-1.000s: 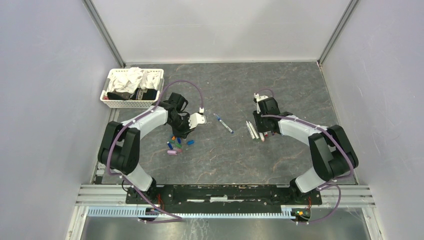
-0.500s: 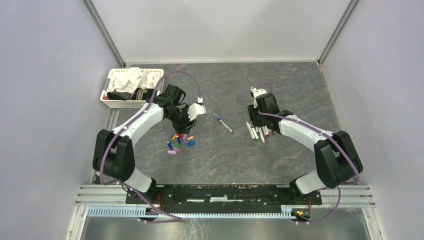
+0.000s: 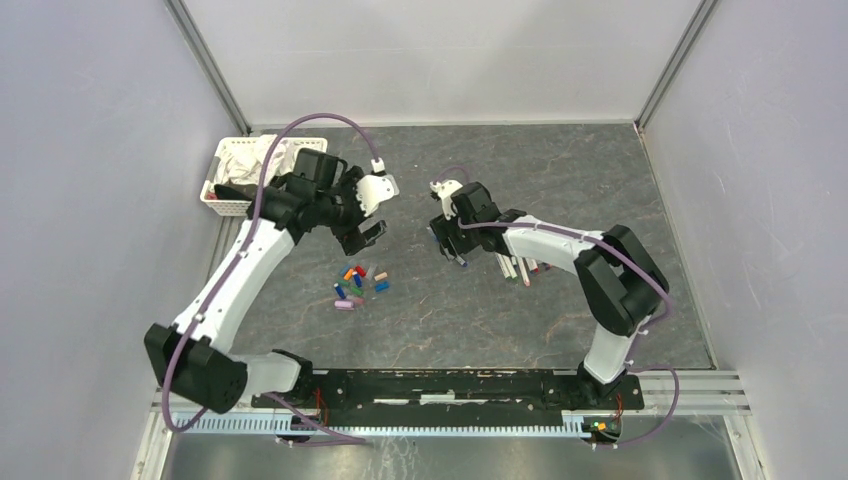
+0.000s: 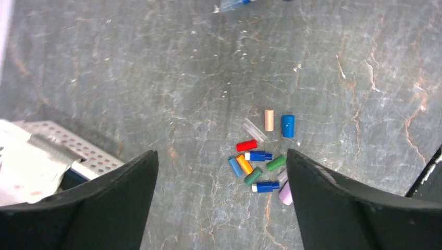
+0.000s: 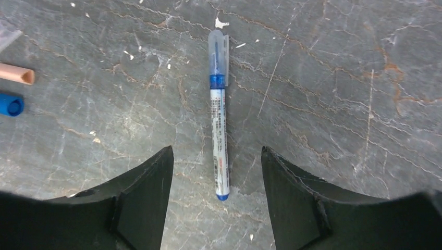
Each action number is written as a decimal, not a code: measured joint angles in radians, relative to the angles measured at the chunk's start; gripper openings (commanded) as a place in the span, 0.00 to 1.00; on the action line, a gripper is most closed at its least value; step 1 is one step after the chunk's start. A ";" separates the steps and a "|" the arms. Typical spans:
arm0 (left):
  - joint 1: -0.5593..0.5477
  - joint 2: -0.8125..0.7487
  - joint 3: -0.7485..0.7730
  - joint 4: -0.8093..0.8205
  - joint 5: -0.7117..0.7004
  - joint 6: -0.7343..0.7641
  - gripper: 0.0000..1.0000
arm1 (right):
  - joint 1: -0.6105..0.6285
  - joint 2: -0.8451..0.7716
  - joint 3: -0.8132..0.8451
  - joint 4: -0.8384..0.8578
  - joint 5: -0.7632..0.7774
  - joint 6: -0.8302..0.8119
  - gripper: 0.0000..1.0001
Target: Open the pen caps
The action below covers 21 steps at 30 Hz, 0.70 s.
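Observation:
Several loose pen caps [image 4: 263, 159] in blue, green, red, orange, peach and lilac lie clustered on the grey table [image 3: 600, 180]; from above the cap cluster [image 3: 360, 283] sits left of centre. My left gripper [image 4: 220, 156] hangs open and empty high above the table beside them, seen from the top camera [image 3: 372, 212] behind the cluster. One pen [image 5: 219, 135] with a white barrel still wears its clear blue cap [image 5: 217, 57]. My right gripper [image 5: 216, 151] stands open astride that pen's tail end without touching it, and from above this gripper [image 3: 447, 240] hides most of the pen. Several uncapped pens [image 3: 515, 265] lie to its right.
A white basket [image 3: 225, 185] of cloths stands at the back left, its corner [image 4: 78, 156] just under my left finger. A peach cap [image 5: 15, 74] and a blue cap [image 5: 10, 104] lie left of the capped pen. Grey walls close in three sides.
My left gripper opened wide, lifted and pulled back from the cap cluster. My right gripper opened, left the pile of pens and swung left over the blue-capped pen.

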 measured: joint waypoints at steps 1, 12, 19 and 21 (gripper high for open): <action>0.000 -0.022 0.000 0.003 -0.014 -0.016 1.00 | 0.000 0.020 0.009 0.000 -0.006 -0.006 0.64; 0.026 -0.076 0.000 0.022 -0.082 -0.104 1.00 | 0.008 0.115 0.020 -0.006 -0.013 -0.041 0.42; 0.044 -0.137 -0.017 0.110 -0.116 -0.182 1.00 | 0.018 0.116 0.016 0.003 -0.010 -0.055 0.12; 0.052 -0.161 -0.017 0.131 -0.120 -0.197 1.00 | 0.020 0.113 0.010 0.011 -0.008 -0.058 0.02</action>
